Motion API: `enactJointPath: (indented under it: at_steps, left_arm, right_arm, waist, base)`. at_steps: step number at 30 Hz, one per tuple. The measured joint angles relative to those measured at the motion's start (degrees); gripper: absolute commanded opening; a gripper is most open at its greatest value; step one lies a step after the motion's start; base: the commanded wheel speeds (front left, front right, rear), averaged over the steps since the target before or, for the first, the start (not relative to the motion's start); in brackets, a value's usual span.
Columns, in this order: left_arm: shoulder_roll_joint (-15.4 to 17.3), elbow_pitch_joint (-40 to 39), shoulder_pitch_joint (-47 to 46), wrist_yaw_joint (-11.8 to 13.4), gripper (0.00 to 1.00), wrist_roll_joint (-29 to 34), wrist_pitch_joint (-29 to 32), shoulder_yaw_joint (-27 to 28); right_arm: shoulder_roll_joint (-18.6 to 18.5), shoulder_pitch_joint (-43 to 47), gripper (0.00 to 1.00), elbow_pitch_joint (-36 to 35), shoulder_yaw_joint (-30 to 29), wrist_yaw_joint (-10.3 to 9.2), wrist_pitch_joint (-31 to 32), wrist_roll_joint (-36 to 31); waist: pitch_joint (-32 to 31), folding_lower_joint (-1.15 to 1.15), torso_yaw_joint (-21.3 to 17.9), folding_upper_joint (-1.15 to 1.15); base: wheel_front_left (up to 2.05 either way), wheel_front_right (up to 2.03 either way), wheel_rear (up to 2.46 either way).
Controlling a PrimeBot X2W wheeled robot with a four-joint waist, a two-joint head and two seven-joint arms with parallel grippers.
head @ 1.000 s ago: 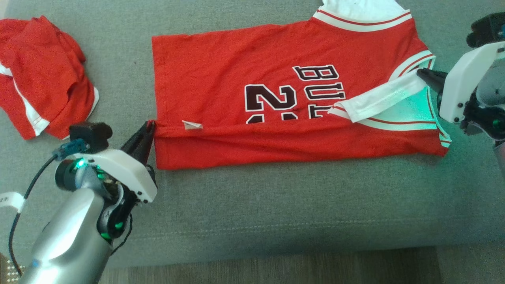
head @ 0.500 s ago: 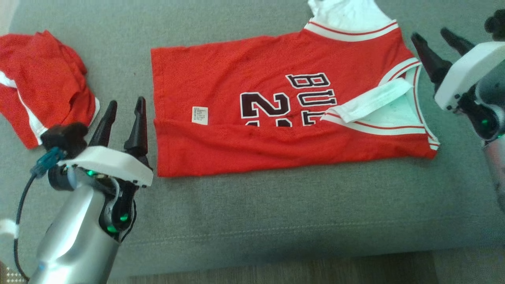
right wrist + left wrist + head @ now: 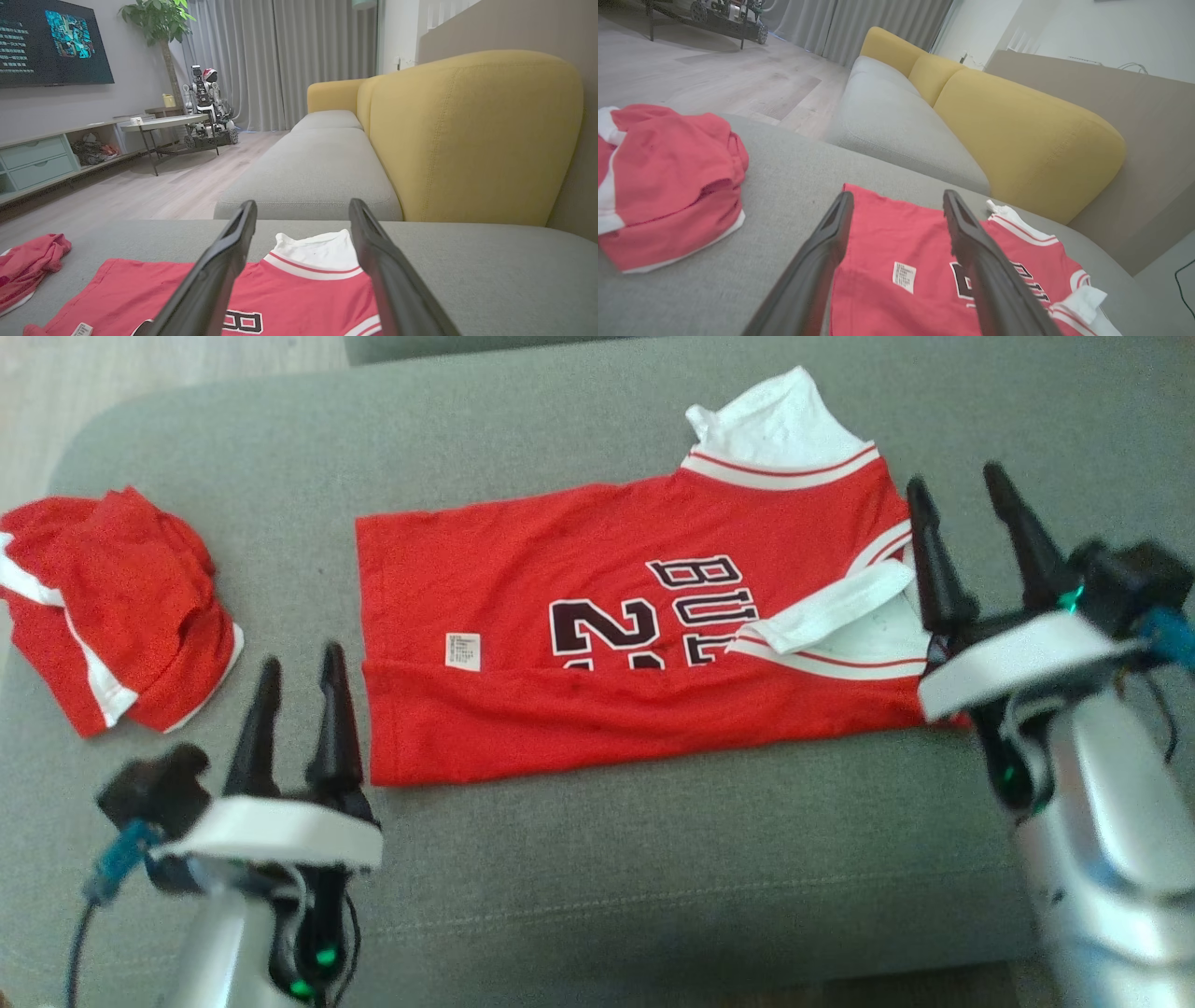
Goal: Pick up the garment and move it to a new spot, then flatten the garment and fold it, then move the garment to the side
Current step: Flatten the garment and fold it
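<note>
Head view sets the jersey (image 3: 607,644) flat on the grey seat cushion (image 3: 607,877), stretched between the two grippers. Its near long edge is already turned over into a folded strip (image 3: 607,719), and a white sleeve flap (image 3: 831,611) lies across the chest at the right gripper's end.

The left gripper (image 3: 301,656) stands with fingers spread wide and empty, with the hem just inboard of its tips. The right gripper (image 3: 957,478) is equally wide and empty. Its fingers cross the armhole edge in this view; whether they touch cloth I cannot tell.

The risks, as I judge them:
- A pinch at either end may catch only the top layer, so lifting would peel the strip open again.
- If the two ends rise unevenly, the loose sleeve flap may slide and leave a lump inside the next fold.
- The cushion looks grippy, so dragging rather than lifting may bunch the fabric.
- A crumpled red garment (image 3: 112,607) lies outboard of the left gripper, so setting the jersey aside that way could land it on top.
</note>
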Motion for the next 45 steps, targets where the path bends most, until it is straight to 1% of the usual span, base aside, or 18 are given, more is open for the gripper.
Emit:
enactJointPath:
  at_steps: [1,3,5,7,9,11,15,22,31,35,38,40,43,45]
  left_arm:
    - [-0.57,0.18,1.01,-0.73,1.00,0.91,0.01,0.05]
    - [-1.42,0.35,2.75,-1.40,1.00,2.47,0.01,0.96]
    - [-1.71,0.33,4.09,-1.78,1.00,3.69,0.01,1.70]
    - [-1.79,-0.27,5.44,-2.70,1.00,4.47,0.01,1.76]
    - [-2.00,-1.47,6.95,-3.78,1.00,5.33,0.01,1.34]
    - [-2.16,-2.31,8.72,-3.61,1.00,4.04,0.01,1.24]
    - [-2.13,-2.81,11.95,-1.80,1.00,4.28,0.01,0.43]
    - [-2.14,-2.86,12.34,-0.15,1.00,4.80,0.01,0.14]
    - [-2.13,-1.20,11.35,-0.59,1.00,4.59,0.01,-0.02]
    - [-2.14,4.30,10.13,0.02,1.00,5.04,0.01,-0.46]
    - [-2.16,8.67,7.86,1.00,1.00,5.63,0.01,-0.53]
    - [-2.18,11.69,5.78,2.15,1.00,5.90,0.01,-0.29]
    - [-2.19,17.41,2.99,4.68,1.00,6.83,0.02,0.35]
    - [-2.08,20.40,1.69,5.54,1.00,7.16,0.02,1.31]
  right_arm:
    - [0.99,1.50,1.00,-1.32,-0.86,0.00,-0.58,-1.83]
    - [2.63,4.93,1.00,-3.86,-1.75,0.00,-1.40,-5.64]
    - [3.93,8.77,1.00,-6.10,-2.20,0.00,-1.96,-8.61]
    - [4.98,12.42,1.00,-7.70,-2.89,0.00,-2.07,-11.07]
    - [5.42,16.02,1.00,-9.32,-3.43,0.00,-2.44,-12.36]
    - [5.59,19.31,1.00,-10.74,-4.15,0.00,-2.55,-12.91]
    - [5.75,23.74,1.00,-12.89,-3.94,0.00,-2.55,-11.55]
    - [5.83,24.84,1.00,-15.05,-2.20,0.00,-2.56,-11.24]
    - [5.88,24.73,1.00,-15.90,-1.62,0.00,-2.61,-9.81]
    - [5.88,24.32,1.00,-16.30,-1.54,0.00,-2.61,-8.89]
    - [5.89,23.48,1.00,-16.75,-1.46,0.01,-2.61,-8.80]
    - [5.89,23.18,1.00,-17.12,-1.54,0.00,-2.61,-8.77]
    - [5.90,23.14,1.00,-17.50,-1.59,0.00,-2.61,-8.05]
    - [5.91,22.99,1.00,-17.69,-1.60,0.00,-2.61,-7.80]
  waist:
    - [-0.51,0.00,0.05,0.00]
    - [-1.46,0.00,0.16,0.00]
    - [-2.38,0.00,0.25,0.00]
    - [-3.27,0.00,0.34,0.00]
    - [-4.13,0.00,0.53,0.00]
    - [-4.92,0.00,0.68,0.00]
    - [-5.67,0.00,0.56,0.00]
    - [-6.06,0.00,-0.39,0.00]
    - [-4.12,0.00,-1.93,0.00]
    - [-3.12,0.00,-3.42,0.00]
    - [-2.12,0.00,-4.68,0.00]
    - [-1.36,0.00,-5.54,0.00]
    - [-0.29,0.00,-6.79,0.00]
    - [0.29,0.00,-7.62,0.00]
  base:
    - [0.00,0.00,0.00]
    - [0.00,0.00,0.00]
    - [0.00,0.00,0.00]
    - [0.00,0.00,0.00]
    - [0.00,0.00,0.00]
    - [0.00,0.00,0.00]
    - [0.00,0.00,0.00]
    - [0.00,0.00,0.00]
    - [0.00,0.00,0.00]
    - [0.00,0.00,0.00]
    - [0.00,0.00,0.00]
    - [0.00,0.00,0.00]
    - [0.00,0.00,0.00]
    - [0.00,0.00,0.00]
